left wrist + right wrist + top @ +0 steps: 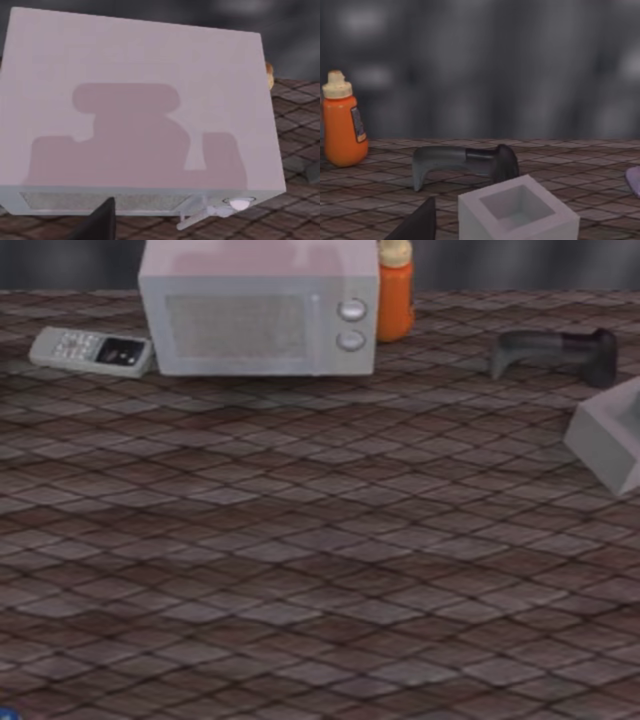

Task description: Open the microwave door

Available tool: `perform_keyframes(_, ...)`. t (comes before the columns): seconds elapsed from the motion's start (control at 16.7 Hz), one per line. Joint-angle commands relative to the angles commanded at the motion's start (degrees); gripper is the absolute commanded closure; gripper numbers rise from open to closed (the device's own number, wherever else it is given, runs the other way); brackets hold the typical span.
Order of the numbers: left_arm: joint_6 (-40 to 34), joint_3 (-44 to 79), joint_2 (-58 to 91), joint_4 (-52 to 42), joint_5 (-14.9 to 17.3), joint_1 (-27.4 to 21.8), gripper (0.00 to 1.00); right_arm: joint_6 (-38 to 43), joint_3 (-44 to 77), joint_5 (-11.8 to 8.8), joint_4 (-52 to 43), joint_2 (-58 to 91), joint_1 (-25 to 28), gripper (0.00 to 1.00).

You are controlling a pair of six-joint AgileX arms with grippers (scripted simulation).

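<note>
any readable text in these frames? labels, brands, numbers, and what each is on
None can be read.
Orange bottle: a dark label on its side, too blurred to read.
Phone handset: keypad and screen visible, no legible digits.
Microwave: two knobs beside the microwave door, no visible markings.
Dark scanner-like tool and grey open box: no text visible.

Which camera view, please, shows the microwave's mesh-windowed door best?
The top view: the flat white-grey door with speckled mesh window faces it fully, shut. The left wrist view shows it only as a thin, foreshortened strip below the oven's top; the right wrist view shows none.
</note>
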Motion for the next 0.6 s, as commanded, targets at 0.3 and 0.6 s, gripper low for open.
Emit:
perform_keyframes(0.3,-3.7,13.7,18.6,-10.3,-3.3,-3.1,0.00,0.0,0.0,0.0,0.0,0.0,0.0,0.00)
perform_keyframes(0.6,-4.5,16.6,23.3,-13.6,-4.4,-3.8,0.00,0.0,0.0,0.0,0.0,0.0,0.0,0.00)
